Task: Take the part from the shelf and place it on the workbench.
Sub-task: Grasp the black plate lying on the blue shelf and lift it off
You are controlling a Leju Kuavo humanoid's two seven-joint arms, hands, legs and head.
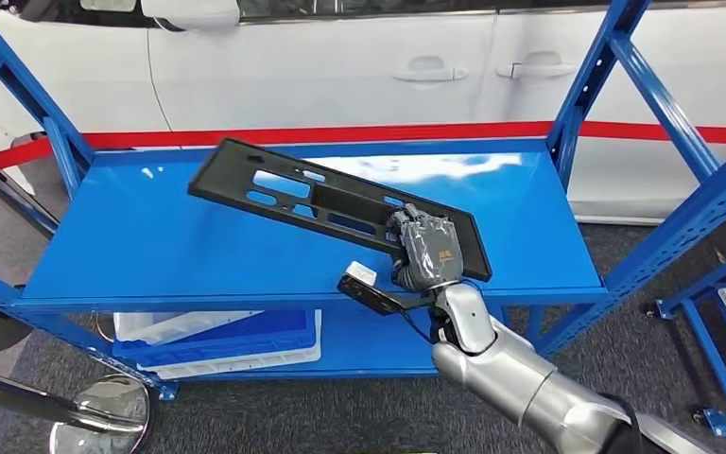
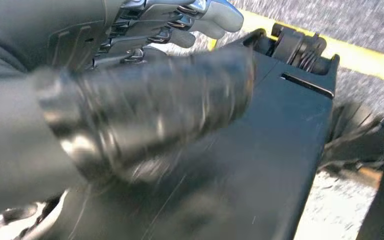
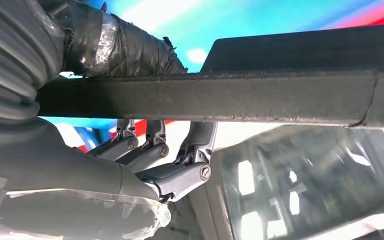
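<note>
While the right arm (image 1: pixel 529 383) reaches up from the lower right of the head view, its right hand (image 1: pixel 425 248) grips the right end of the part (image 1: pixel 326 203), a long black slotted panel. The panel is tilted over the blue shelf (image 1: pixel 151 236) at the frame's centre, left end higher. From the right wrist view, the panel's edge (image 3: pixel 230 97) runs across the frame, thumb on one face, fingers (image 3: pixel 180 175) curled on the other. Blurred in the left wrist view, the left hand (image 2: pixel 145 100) hangs with fingers curled in, holding nothing, over a dark body part. A white car (image 1: pixel 359 66) stands behind the shelf; white crates (image 1: pixel 217 340) sit lower down.
</note>
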